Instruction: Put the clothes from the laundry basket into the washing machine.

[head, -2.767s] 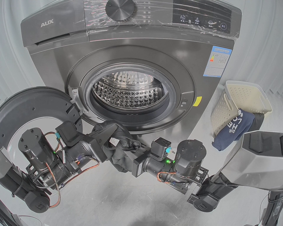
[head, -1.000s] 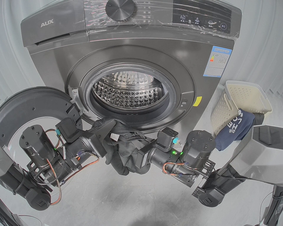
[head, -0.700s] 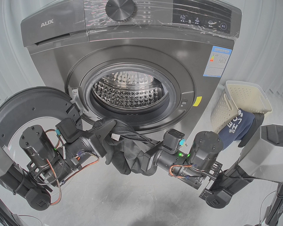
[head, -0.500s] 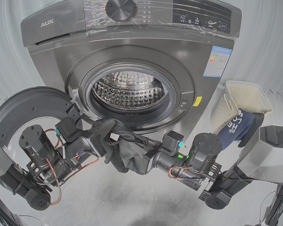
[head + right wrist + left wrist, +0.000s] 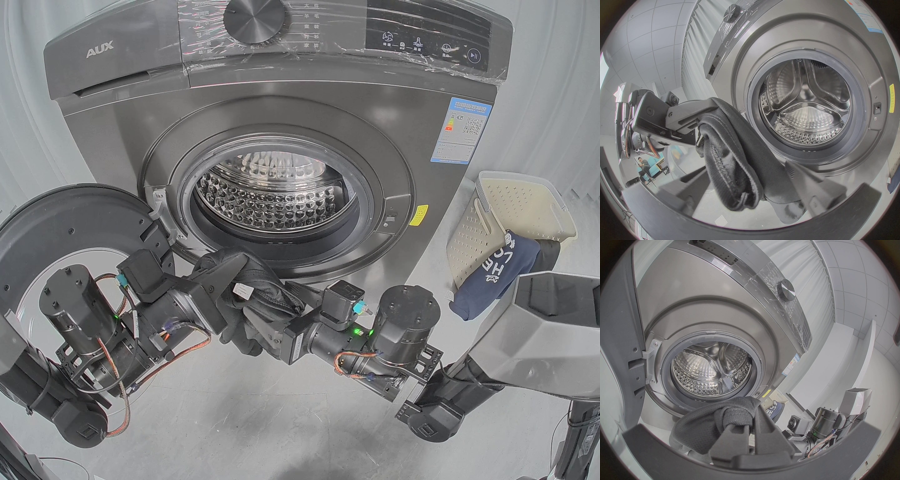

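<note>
A black garment hangs in front of the washing machine, just below its open drum. My left gripper is shut on the garment's upper edge; the left wrist view shows the black garment pinched in that gripper. My right gripper sits low beside the cloth. In the right wrist view it is open, its fingers spread wide on either side of the hanging garment. A cream laundry basket stands at the right, with a navy garment draped over its rim.
The round machine door is swung open to the left, close behind my left arm. The drum holds no clothes. Bare grey floor lies below both arms.
My right arm had drawn the garment out to the right; it has now moved back left toward the left gripper. The cloth is bunched again. The left arm kept still.
</note>
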Available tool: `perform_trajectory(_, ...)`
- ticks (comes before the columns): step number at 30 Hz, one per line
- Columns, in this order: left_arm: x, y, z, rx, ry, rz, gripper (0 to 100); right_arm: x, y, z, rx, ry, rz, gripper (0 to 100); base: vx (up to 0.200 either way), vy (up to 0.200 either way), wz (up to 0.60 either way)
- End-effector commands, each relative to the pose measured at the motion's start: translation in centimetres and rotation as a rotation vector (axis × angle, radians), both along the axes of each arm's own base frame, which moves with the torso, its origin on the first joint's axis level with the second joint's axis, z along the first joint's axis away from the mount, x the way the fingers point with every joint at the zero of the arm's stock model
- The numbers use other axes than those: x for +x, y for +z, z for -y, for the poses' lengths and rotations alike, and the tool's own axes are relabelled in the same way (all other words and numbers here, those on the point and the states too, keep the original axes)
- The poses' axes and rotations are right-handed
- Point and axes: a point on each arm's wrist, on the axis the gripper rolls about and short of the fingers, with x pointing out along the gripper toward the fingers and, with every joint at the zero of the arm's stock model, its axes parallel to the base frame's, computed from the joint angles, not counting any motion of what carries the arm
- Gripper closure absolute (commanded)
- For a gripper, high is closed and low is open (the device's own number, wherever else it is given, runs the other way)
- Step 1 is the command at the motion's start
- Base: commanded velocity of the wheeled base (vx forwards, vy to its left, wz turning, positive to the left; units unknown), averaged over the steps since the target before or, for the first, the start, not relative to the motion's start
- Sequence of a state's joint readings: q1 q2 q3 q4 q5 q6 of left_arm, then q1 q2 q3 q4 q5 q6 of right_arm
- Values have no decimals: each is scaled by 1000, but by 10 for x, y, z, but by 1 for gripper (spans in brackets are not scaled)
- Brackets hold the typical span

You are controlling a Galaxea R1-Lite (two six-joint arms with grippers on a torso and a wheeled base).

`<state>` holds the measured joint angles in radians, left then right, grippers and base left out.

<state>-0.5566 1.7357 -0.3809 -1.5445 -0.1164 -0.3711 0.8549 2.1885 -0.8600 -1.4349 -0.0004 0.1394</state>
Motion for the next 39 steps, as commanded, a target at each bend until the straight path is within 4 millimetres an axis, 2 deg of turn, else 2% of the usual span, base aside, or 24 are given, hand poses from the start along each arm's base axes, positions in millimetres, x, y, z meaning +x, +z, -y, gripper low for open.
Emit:
perform_trajectory(1,1,0,-1,0,4,-1,100,4,-3,-1,3,-8,2,100,0,0,0)
perform_trajectory(9,2,-3,-1,6,7,-12,100,-9,29,17,41,-15,33,100,0,0,0)
perform_trajectory(14,0,-5,-2,-10,-1,-34,100,-11,37,28,48,-32,40,100,0,0,0)
perform_trajectory(15,-3,-6,-3,-5,-11,-40,0,-11,40,31,53,-38,46,100,0,0,0)
perform_trajectory(21,-3,-11,-2,5,-16,-62,0,-14,54,38,80,-44,71,100,0,0,0)
perform_trajectory(25,-3,-25,-3,41,-10,-115,0,-17,63,40,99,-43,88,100,0,0,0)
perform_trajectory(39,-3,-67,-5,172,0,-244,0,-16,65,39,105,-44,93,100,0,0,0)
